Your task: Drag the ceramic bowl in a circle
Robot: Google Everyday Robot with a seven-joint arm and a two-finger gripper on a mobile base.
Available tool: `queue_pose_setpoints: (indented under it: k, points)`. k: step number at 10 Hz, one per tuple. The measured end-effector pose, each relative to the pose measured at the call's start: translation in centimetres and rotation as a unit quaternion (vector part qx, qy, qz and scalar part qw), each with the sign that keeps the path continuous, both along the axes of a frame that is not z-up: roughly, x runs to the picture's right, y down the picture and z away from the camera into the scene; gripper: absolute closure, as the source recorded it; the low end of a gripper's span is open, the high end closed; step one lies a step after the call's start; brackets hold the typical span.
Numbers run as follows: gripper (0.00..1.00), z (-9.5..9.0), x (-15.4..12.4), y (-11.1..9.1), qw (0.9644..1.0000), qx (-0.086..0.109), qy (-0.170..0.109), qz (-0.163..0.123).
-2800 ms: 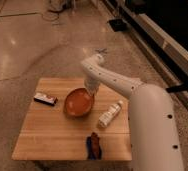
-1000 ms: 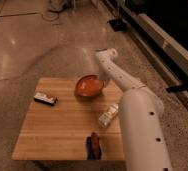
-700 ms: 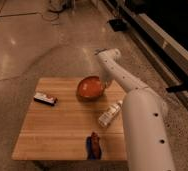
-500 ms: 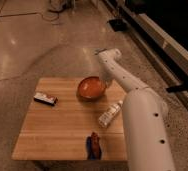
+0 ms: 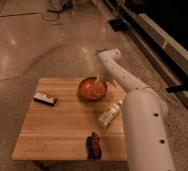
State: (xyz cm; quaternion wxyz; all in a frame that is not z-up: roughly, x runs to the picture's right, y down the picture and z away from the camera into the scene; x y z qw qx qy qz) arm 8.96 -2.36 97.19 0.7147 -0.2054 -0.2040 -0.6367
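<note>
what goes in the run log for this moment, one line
phase: releasing | gripper: at far rim of ceramic bowl | bowl: far right part of table

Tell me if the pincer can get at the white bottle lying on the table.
Probably yes. The pincer is at the ceramic bowl's far rim, and the white bottle lies on its side just nearer the camera with nothing on top of it, close beside the arm.
</note>
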Motion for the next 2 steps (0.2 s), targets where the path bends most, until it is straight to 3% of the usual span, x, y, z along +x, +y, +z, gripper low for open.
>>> queue_pose_setpoints:
  k: [2]
  points:
    - [0.20, 0.01, -0.06, 0.01, 1.0000, 0.000, 0.000, 0.000]
